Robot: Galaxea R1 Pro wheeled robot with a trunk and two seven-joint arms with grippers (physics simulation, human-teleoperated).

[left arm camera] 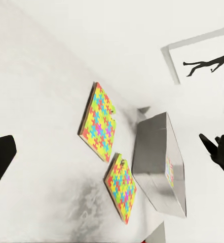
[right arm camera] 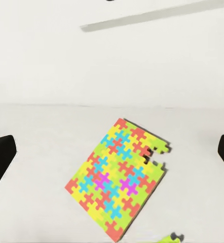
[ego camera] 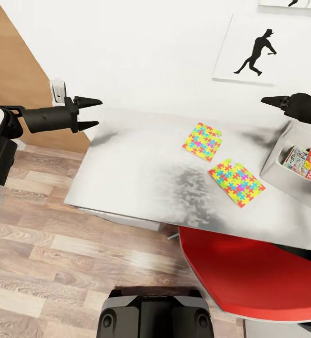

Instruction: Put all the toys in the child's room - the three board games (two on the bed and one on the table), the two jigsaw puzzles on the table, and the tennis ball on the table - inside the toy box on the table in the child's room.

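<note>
Bright puzzles (ego camera: 202, 141) (ego camera: 236, 181) lie flat mid-table (ego camera: 127, 178), the box (ego camera: 277, 169) at their 3 o'clock. I hold both arms level; left gripper (ego camera: 92, 113) and right gripper (ego camera: 273, 101) gape, empty.

No readable text turned up anywhere. The game boxes (ego camera: 305, 162) in the toy box (ego camera: 286, 176) carried printed lids, but the print was too small and blurred to make out a single word. The two puzzles (ego camera: 202, 141) (ego camera: 236, 181) on the table (ego camera: 141, 173) showed only coloured pieces, no lettering. The poster (ego camera: 263, 49) on the wall bore a black silhouette of an athlete and no caption that could be read.
</note>
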